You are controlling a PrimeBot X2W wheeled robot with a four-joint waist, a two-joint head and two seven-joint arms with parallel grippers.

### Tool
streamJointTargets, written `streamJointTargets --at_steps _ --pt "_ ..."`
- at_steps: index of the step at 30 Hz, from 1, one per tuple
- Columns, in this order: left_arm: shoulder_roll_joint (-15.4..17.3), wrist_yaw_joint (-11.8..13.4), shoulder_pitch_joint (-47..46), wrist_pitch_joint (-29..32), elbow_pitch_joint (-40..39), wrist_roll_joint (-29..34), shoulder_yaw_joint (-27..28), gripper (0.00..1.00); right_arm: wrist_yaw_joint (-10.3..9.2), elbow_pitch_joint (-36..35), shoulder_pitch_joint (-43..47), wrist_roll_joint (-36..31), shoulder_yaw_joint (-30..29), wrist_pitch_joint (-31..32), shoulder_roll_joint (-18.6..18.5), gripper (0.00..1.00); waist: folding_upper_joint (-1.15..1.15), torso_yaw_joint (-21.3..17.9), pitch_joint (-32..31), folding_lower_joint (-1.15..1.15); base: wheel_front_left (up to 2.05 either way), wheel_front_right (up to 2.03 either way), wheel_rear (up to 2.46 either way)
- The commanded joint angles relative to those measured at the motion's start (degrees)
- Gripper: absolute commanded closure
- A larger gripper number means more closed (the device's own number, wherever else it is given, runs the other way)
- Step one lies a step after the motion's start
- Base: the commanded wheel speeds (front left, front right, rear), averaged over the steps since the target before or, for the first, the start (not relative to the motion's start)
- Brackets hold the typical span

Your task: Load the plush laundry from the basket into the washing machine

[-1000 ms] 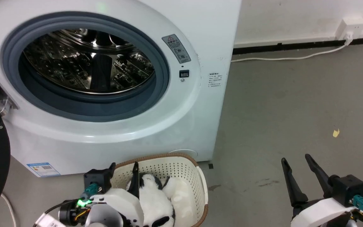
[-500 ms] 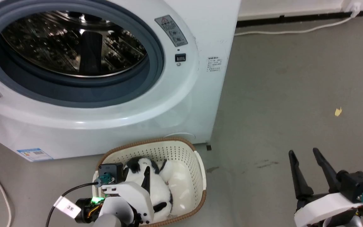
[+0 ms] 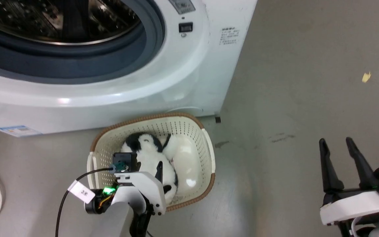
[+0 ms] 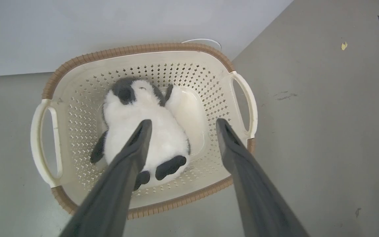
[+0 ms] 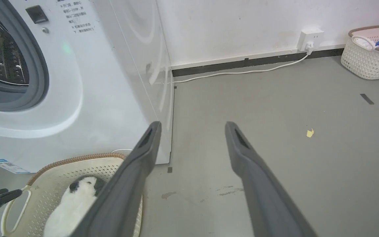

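Head camera has tipped down over the last second. The washer slides toward the top edge of the head view, its porthole now cut off, and the basket comes up to mid-frame. That is the view shifting, not the things: the basket sits where it did, on the floor just in front of the washer's lower right front corner. The stuffed toy lies in the basket as before, unlifted. Its head is toward the far rim beside the washer and its black feet are toward the near rim. Its body lies along the basket's left half, with bare bottom showing to its right. Against the basket, the left gripper now reads nearer the near rim than a second ago, though part of that may be the camera. It hangs above the basket, fingers spread wide, holding nothing. One finger lines up over the toy's belly, the other over the bare bottom, so the toy is not yet between them. Whether a tip touches the fur cannot be told. The right gripper stays well off to the right over bare floor, fingers likewise parted and empty. Reading: the robot is bending in to reach, no grasp has begun, and nothing is loaded. The left gripper likely needs to shift toward the toy's side of the basket before closing.
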Motion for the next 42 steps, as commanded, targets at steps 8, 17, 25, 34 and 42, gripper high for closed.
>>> streamJointTargets --at_steps 8,17,25,34,42 --pt "0.25 0.16 -6.17 -2.39 6.52 -2.94 -2.21 0.00 -0.03 -3.19 -1.80 1.27 -1.56 -0.11 0.04 0.00 0.00 0.89 6.98 -0.01 0.00 0.00 0.00" --pt "0.18 -0.06 -12.11 -3.89 13.49 -5.13 -5.16 0.00 -0.04 -7.18 -2.05 1.83 -3.32 0.57 0.05 0.00 0.00 2.09 13.32 -0.01 0.00 0.00 0.00" --pt "0.13 0.41 -18.04 -5.19 19.44 -7.57 -7.31 0.00 -0.04 -12.74 -2.16 2.73 -4.91 1.50 0.05 0.00 0.00 2.84 19.45 -0.01 0.00 0.00 0.00" --pt "0.46 0.77 -24.28 -7.03 25.90 -10.78 -9.08 0.00 -0.05 -17.85 -1.63 3.71 -6.90 2.40 0.05 0.00 0.00 3.74 25.54 -0.01 0.00 0.00 0.00" --pt "0.35 1.30 -28.72 -7.20 31.33 -14.30 -10.55 0.00 -0.05 -21.09 -1.34 4.91 -8.01 2.72 0.06 0.00 0.00 4.25 30.21 -0.01 0.00 0.00 0.00"
